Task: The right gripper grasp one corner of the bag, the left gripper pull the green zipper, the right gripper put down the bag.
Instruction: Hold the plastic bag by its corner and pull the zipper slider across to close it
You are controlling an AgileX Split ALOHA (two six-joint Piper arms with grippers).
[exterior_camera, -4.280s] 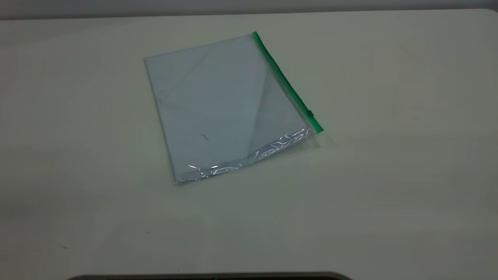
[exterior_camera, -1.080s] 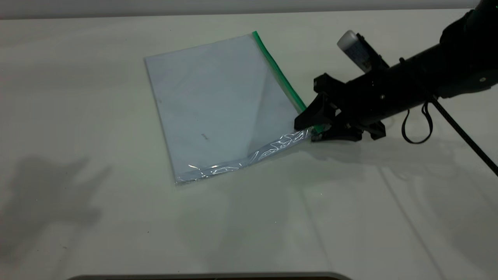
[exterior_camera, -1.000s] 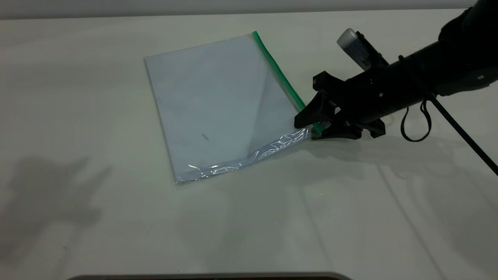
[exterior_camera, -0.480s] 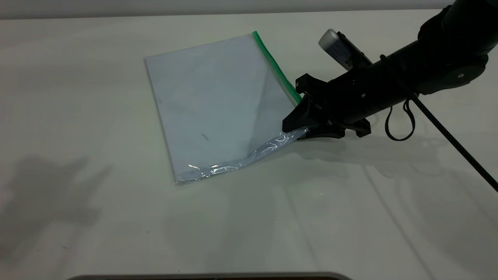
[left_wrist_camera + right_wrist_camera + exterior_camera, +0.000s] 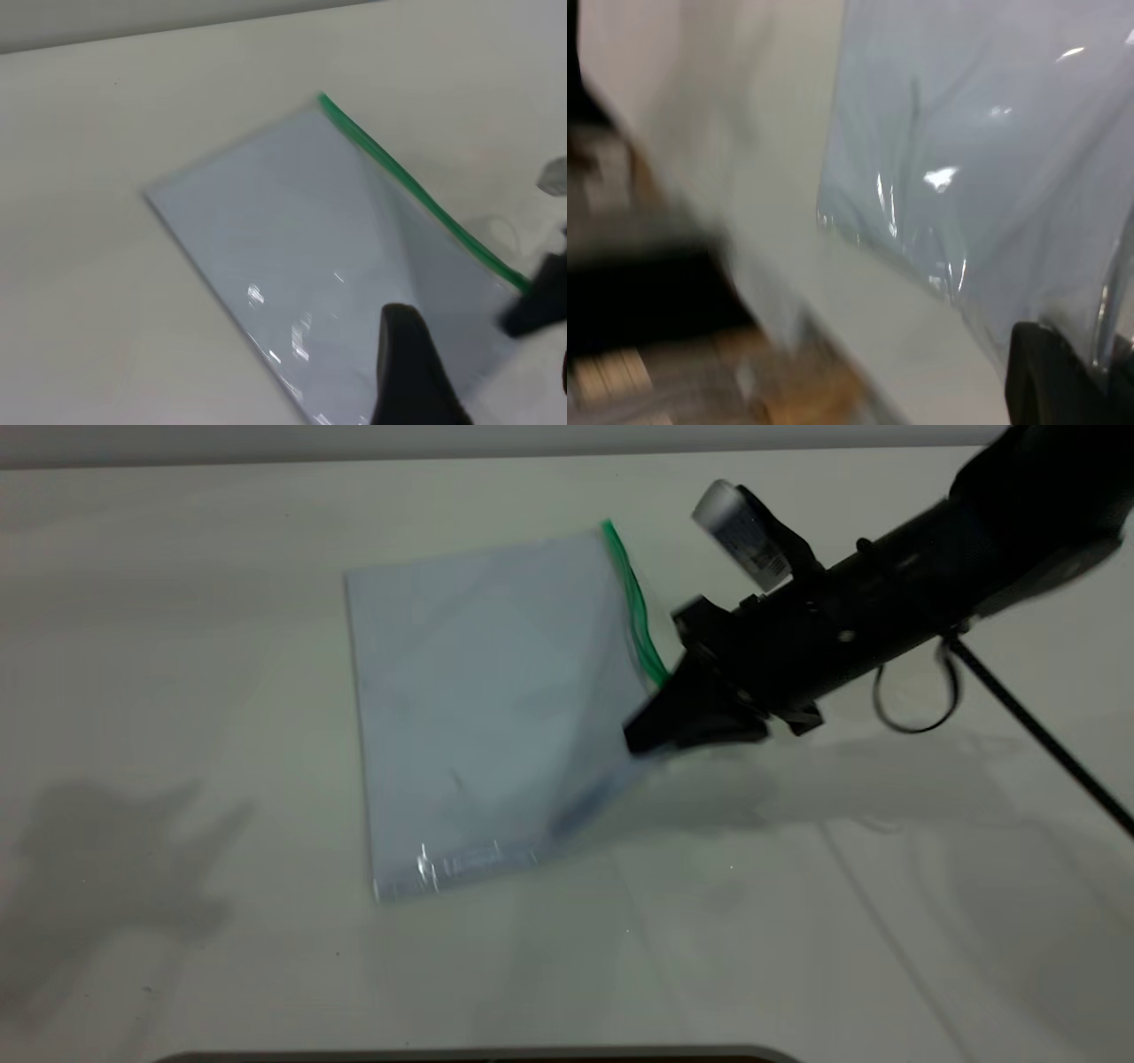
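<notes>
Shifted since half a second ago: the bag (image 5: 487, 708) has slid nearer the camera and turned, its zipper-side near corner raised off the desk (image 5: 177, 646).

- Near edge of the bag: crinkled clear plastic, lying on the desk.
- Corner of the bag (image 5: 640, 755): lifted, clamped between the closed jaws of the right gripper (image 5: 642, 737), which reaches in from the right side.
- Right arm: black, with a grey-white cylinder (image 5: 733, 522) and looped cable (image 5: 912, 695).
- Green zipper (image 5: 633, 602): runs from the clamped corner away to the far corner, bowed.
- Left gripper (image 5: 412, 372): outside the exterior view; the left wrist view shows one dark finger over the bag, and its jaws are spread.
</notes>
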